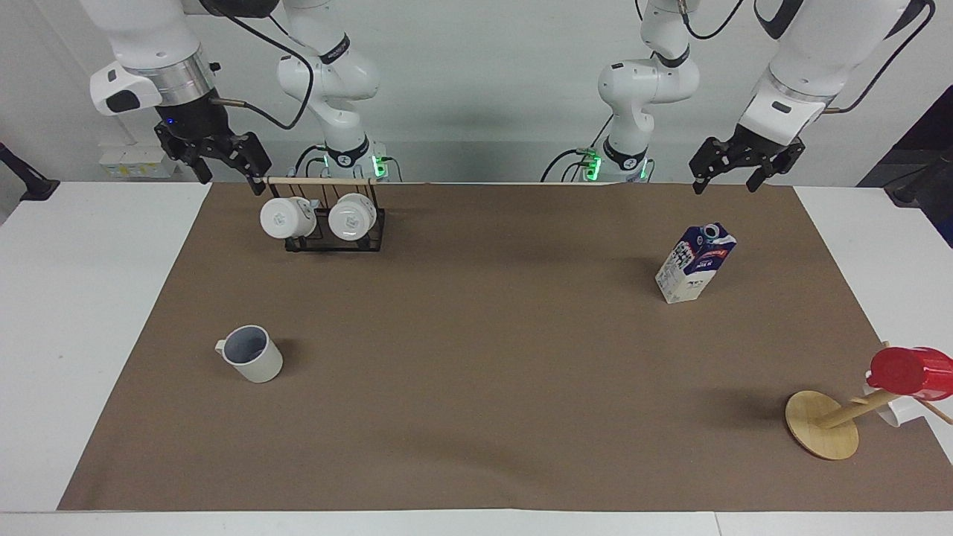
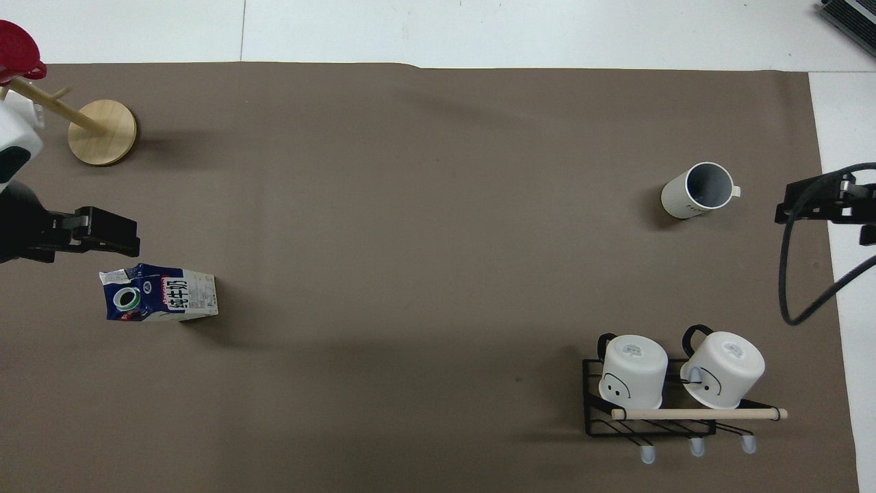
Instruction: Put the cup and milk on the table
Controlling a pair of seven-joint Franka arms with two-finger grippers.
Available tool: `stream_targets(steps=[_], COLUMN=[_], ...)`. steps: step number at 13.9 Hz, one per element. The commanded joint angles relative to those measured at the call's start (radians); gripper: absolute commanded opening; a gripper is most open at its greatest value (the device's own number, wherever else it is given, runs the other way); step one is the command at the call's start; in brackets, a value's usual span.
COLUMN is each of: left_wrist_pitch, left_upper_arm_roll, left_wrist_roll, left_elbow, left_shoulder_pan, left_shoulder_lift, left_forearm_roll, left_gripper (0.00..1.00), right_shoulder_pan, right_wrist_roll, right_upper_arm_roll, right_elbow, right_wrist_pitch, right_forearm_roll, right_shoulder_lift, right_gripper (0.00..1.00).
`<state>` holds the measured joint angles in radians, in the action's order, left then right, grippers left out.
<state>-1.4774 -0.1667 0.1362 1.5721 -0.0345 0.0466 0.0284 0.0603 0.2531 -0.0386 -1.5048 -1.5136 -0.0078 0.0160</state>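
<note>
The cream-white cup point(image 1: 252, 353) stands upright on the brown sheet of the table point(image 1: 476, 387), toward the right arm's end; it also shows in the overhead view point(image 2: 694, 190). The milk carton point(image 1: 694, 264) stands upright on the sheet toward the left arm's end, also in the overhead view point(image 2: 161, 294). My right gripper point(image 1: 231, 177) is open and empty, raised over the sheet at the right arm's end. My left gripper point(image 1: 733, 179) is open and empty, raised over the sheet at the left arm's end, above and apart from the milk.
A black wire rack point(image 1: 335, 242) with two white mugs point(image 1: 327, 217) stands at the robots' edge of the sheet. A wooden mug tree point(image 1: 823, 424) holding a red cup point(image 1: 912, 372) stands at the left arm's end, farther from the robots than the milk.
</note>
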Motion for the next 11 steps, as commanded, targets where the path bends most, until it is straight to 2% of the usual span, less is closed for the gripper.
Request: stream_targets(steps=[1, 11], left_wrist_pitch=[0.008, 0.003], left_upper_arm_roll=[-0.001, -0.001], left_wrist_roll=[-0.013, -0.015], left_elbow=[-0.029, -0.026], left_shoulder_pan=[-0.001, -0.002], left_shoulder_lift=[-0.014, -0.013], left_forearm_roll=[-0.004, -0.001], left_gripper=[1.0, 1.0], right_shoulder_pan=[0.006, 0.01], right_wrist_roll=[-0.032, -0.021], right_upper_arm_roll=[-0.004, -0.003], right_elbow=[0.005, 0.006], right_wrist_pitch=[0.016, 0.012], right_forearm_roll=[0.003, 0.003], right_shoulder_lift=[0.001, 0.001], right_gripper=[1.0, 1.0])
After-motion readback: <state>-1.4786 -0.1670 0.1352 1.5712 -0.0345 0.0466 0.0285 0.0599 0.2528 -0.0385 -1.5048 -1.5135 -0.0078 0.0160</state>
